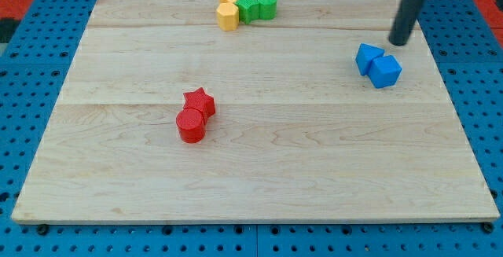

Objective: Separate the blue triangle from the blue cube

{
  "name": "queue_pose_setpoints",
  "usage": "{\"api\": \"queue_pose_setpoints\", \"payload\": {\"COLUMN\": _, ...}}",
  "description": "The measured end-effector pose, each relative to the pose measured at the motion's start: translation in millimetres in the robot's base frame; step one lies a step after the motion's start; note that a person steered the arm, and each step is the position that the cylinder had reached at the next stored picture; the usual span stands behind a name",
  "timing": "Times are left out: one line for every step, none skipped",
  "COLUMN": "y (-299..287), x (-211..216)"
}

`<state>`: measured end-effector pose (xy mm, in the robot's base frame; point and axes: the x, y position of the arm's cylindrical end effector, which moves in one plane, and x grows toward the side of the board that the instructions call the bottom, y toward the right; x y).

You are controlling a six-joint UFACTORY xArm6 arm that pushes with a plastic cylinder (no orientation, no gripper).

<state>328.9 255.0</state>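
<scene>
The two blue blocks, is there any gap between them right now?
No, the blue triangle and the blue cube sit pressed together, while my tip stands just above them toward the view's top, not touching either.

Two blue blocks lie together near the right edge of the wooden worktop (314, 170), in its upper half. The blue triangle (367, 58) is the one toward the view's left and slightly higher; its flat top face is turned up and its angled sides are only partly made out. The blue cube (386, 71) sits just to its lower right, resting flat and turned so that one corner points toward the view's bottom. The two touch along their facing sides, with no gap showing between them. Both are the same bright blue, with slightly darker side faces.
</scene>
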Motion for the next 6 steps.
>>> {"api": "queue_pose_setpoints", "payload": {"y": 34, "x": 19}}
{"api": "queue_pose_setpoints", "payload": {"y": 7, "x": 20}}
{"api": "queue_pose_setpoints", "payload": {"y": -58, "x": 23}}
{"api": "queue_pose_setpoints", "payload": {"y": -122, "x": 29}}
{"api": "queue_pose_setpoints", "payload": {"y": -169, "x": 39}}
{"api": "queue_pose_setpoints", "payload": {"y": -132, "x": 61}}
